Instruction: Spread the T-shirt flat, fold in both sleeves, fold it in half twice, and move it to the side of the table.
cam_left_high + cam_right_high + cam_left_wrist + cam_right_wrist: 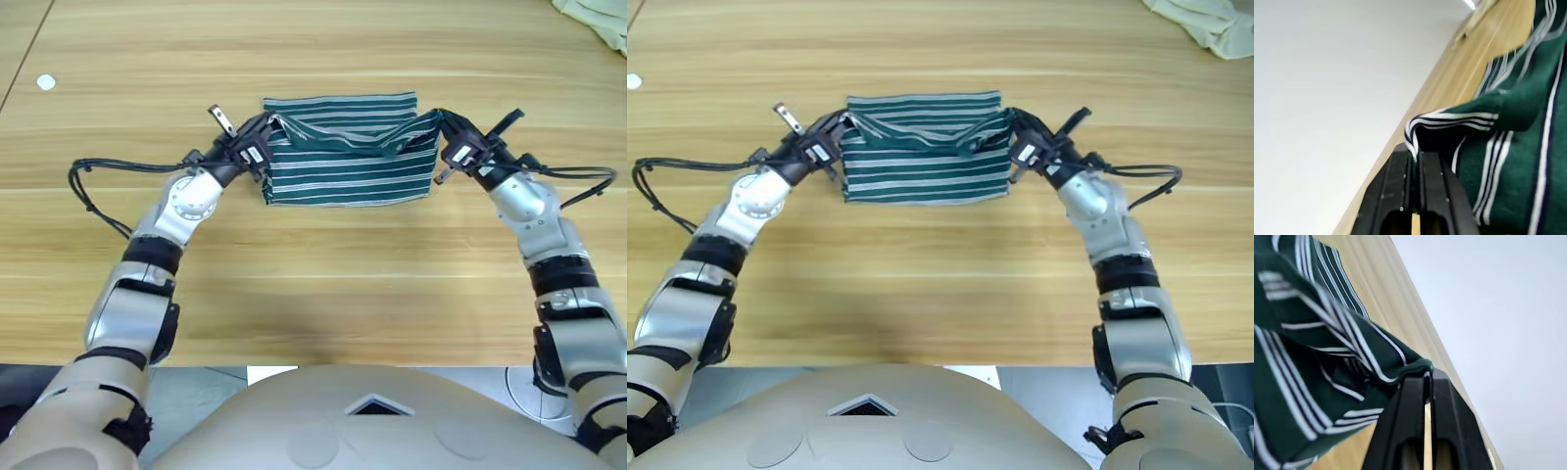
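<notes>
— Where is the T-shirt?

— The green striped T-shirt (343, 171) lies folded into a wide rectangle on the wooden tabletop (313, 284), about the middle from side to side and toward the far side.

— And the grippers?

— The left gripper (263, 135) is clamped on the shirt's left edge. In the left wrist view its fingers (1393, 188) pinch a striped hem between them. The right gripper (444, 129) is clenched on the shirt's right corner in the same way, with a fold of fabric nipped at its tips.

— Is the cloth flat?

— The lower layers rest on the tabletop. The top layer is raised at both ends and sags in the middle between the two grippers.

— Anything else there?

— A pale cloth (598, 20) lies at the far right corner, well apart from the shirt. A small white disc (46, 82) lies far off to the left.
</notes>
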